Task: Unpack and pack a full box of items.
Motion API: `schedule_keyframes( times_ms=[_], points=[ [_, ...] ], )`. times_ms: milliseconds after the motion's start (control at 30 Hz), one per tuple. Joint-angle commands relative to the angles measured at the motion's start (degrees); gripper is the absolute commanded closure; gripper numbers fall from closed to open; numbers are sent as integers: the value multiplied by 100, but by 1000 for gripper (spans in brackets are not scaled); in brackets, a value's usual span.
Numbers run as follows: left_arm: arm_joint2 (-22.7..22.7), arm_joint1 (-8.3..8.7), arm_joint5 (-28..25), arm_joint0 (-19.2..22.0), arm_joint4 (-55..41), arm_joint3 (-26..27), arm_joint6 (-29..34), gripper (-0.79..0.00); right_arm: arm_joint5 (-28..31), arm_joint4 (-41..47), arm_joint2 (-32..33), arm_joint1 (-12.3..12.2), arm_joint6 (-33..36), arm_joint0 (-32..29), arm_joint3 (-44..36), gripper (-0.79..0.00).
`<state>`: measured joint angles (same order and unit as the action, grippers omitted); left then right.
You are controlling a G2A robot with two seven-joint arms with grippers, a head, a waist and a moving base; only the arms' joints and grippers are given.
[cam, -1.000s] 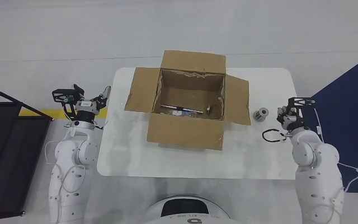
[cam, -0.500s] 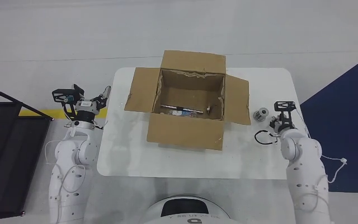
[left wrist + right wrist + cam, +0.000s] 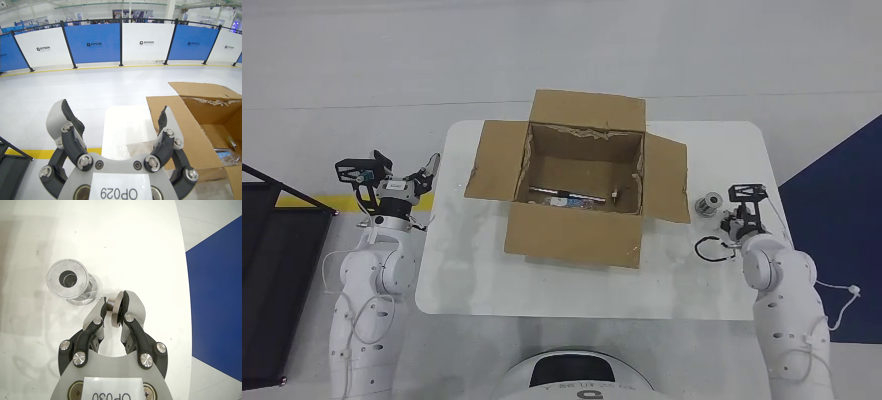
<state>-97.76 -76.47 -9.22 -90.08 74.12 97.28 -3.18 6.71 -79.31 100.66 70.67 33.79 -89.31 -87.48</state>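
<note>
My right claw pinches a small flanged metal disc, one pad on its stub end and the other flat against its wide face; I cannot tell whether the disc touches the counter. Just beside that claw, on the box side, a metal spool stands upright on its flange with its bore facing up. The open cardboard box sits mid-counter, its flaps folded out, with a metal rod and a clear plastic bag on its bottom. My left claw is spread wide with nothing between its pads, held off the counter's edge well apart from the box. The counter is white, on a pale floor with a blue patch. Blue and white fence panels ring the room behind a yellow floor line.
</note>
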Motion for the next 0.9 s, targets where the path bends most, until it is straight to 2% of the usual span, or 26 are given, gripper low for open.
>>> schedule_keyframes(
  times_ms=[0, 167, 333, 567, 767, 800, 833, 867],
  points=[
    [0, 0, 0, 0, 0, 0, 0, -785, 4, -22, -16, -2, -18, -53, -30, -302],
    [0, 0, 0, 0, 0, 0, 0, -785, 66, -40, -26, -9, -110, -219, -213, -329],
    [0, 0, 0, 0, 0, 0, 0, -785, 295, 313, 273, -35, -376, -471, -549, -329],
    [0, 0, 0, 0, 0, 0, 0, -785, 1136, 1013, 762, -93, -595, -887, -1385, -320],
    [0, 0, 0, 0, 0, 0, 0, -785, 2082, 1392, 638, -138, -566, -1000, -2231, -317],
    [0, 0, 0, 0, 0, 0, 0, -785, 2253, 1511, 556, -146, -498, -999, -2387, -363],
    [0, 0, 0, 0, 0, 0, 0, -785, 2324, 1579, 501, -150, -434, -991, -2476, -770],
    [0, 0, 0, 0, 0, 0, 0, -785, 2331, 1604, 488, -152, -396, -987, -2501, -785]
  ],
)
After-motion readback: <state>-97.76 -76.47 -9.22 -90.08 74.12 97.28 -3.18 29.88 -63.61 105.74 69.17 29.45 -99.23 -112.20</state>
